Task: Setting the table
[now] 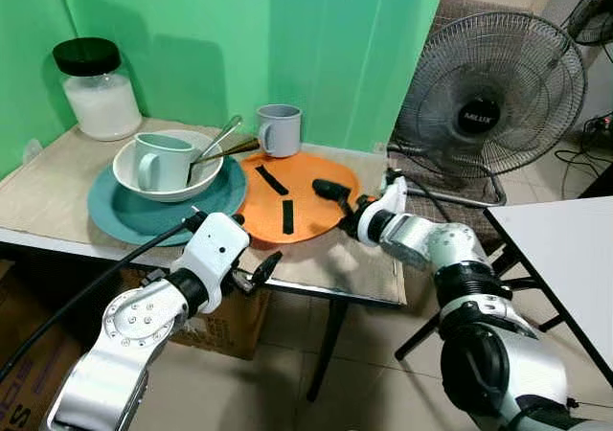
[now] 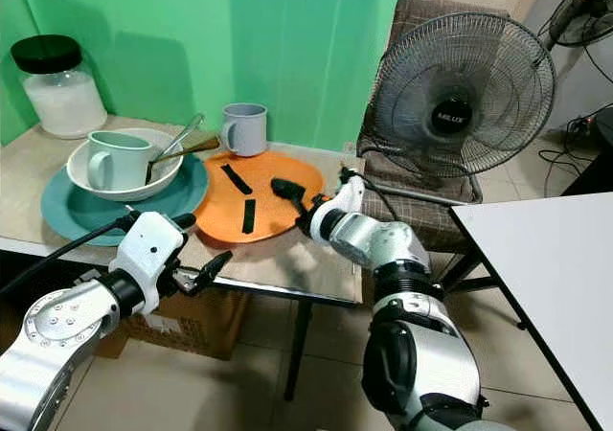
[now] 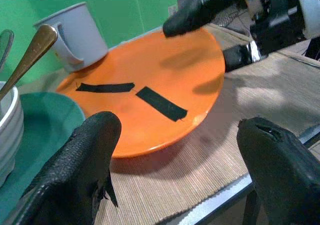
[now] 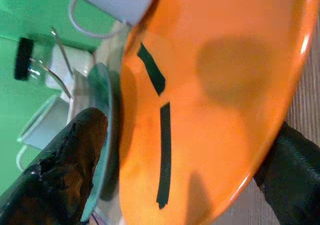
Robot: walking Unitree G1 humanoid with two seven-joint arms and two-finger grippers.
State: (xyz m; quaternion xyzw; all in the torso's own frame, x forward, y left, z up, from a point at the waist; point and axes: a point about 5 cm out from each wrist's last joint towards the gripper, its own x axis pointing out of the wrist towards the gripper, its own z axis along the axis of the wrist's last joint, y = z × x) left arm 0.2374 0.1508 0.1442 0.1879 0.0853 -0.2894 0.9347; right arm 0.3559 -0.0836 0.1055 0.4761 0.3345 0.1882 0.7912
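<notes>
An orange plate [image 1: 292, 199] with two black tape strips lies on the woven mat near the table's right end. My right gripper [image 1: 335, 201] is open and straddles the plate's right rim, with one finger [image 3: 195, 16] hovering above the plate and the other low beside the rim. My left gripper [image 3: 175, 170] is open at the table's front edge, just short of the plate's near rim and holding nothing. To the left, a teal plate [image 1: 120, 215] carries a white bowl [image 1: 134, 177] holding a pale green mug [image 1: 161, 161] and spoons [image 1: 218, 144]. A grey mug [image 1: 280, 129] stands on the back edge of the orange plate.
A glass jar [image 1: 96, 91] with a black lid stands at the back left against the green wall. A standing fan [image 1: 488, 96] and a chair are right of the table. A white table [image 1: 565, 259] sits at the far right. A cardboard box [image 1: 230, 326] is under the table.
</notes>
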